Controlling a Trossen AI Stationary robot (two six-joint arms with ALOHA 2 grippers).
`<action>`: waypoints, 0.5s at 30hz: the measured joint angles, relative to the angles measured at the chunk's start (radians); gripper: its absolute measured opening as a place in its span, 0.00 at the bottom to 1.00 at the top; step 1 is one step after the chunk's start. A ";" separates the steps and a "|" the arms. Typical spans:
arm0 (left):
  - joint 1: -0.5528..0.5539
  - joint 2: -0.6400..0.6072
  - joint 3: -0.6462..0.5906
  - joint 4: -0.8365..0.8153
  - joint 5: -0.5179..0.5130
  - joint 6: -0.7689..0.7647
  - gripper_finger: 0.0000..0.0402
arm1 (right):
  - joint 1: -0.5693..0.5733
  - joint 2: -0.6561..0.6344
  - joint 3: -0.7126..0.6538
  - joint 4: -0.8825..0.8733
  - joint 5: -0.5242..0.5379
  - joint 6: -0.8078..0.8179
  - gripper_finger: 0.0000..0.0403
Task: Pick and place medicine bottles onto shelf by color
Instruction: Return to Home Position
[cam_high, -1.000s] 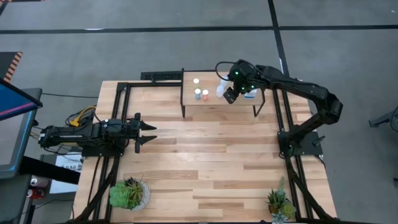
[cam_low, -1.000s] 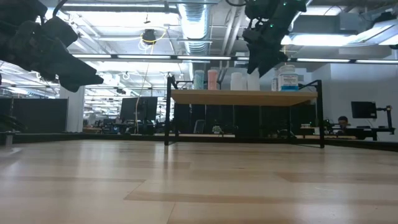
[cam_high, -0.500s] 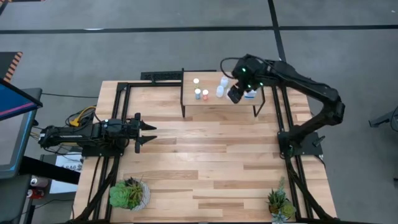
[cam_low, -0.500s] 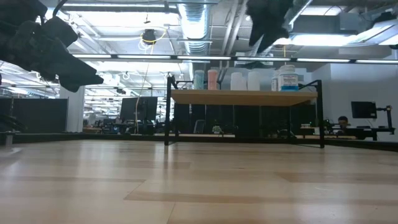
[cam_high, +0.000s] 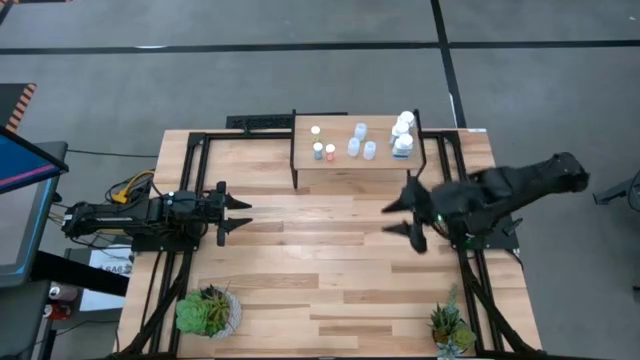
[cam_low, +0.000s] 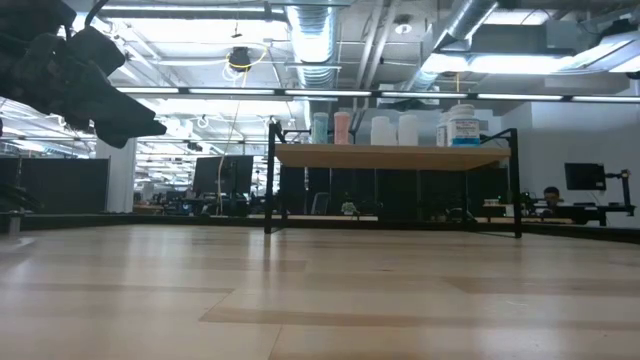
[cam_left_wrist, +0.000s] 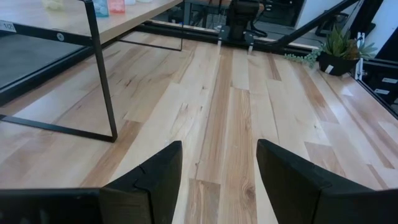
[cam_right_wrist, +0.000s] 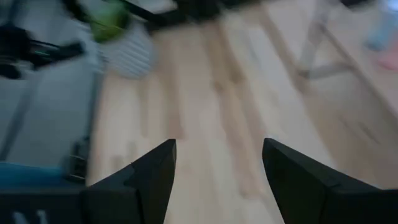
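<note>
1. Shelf (cam_high: 342, 165): a light-wood board on thin black legs. It stands at the far edge of the tabletop (cam_high: 320, 260), between the 2 arms.
2. Medicine bottles (cam_high: 360, 130): about 9 white caps, all on the shelf. 3 sit toward its left end and 3 mid-board. The rest form a tight cluster at the right end, where the caps overlap and the count is unsure.
3. Low view: a pale blue bottle (cam_low: 319, 128) stands just beside a pinkish-orange bottle (cam_low: 342, 127). The largest bottle (cam_low: 463, 126) has a white label with a blue band, its print too small to read.
4. Left pincer (cam_high: 247, 215): fingers apart and empty, over the tabletop's left side, pointing toward the centre.
5. Right pincer (cam_high: 386, 219): fingers apart and empty, over the tabletop's right half, in front of the shelf and well apart from it. It does not show in the low view.
6. Left wrist view: the shelf is cut off at the frame edge, so only the bottle bases show. A white tag (cam_left_wrist: 7, 26) on the black frame has digits on it.
7. Potted plants: 2, at the near-left corner (cam_high: 205, 310) and the near-right corner (cam_high: 450, 328).
</note>
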 joint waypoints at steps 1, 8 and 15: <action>0.000 0.000 0.000 0.000 0.000 0.000 0.49 | 0.039 -0.015 -0.037 0.071 0.009 -0.003 0.65; 0.000 0.000 0.000 0.000 0.000 0.000 0.49 | 0.182 -0.027 -0.146 0.225 0.019 -0.085 0.65; 0.000 0.000 0.000 0.000 0.000 0.000 0.49 | 0.192 -0.041 -0.235 0.272 0.320 -0.077 0.65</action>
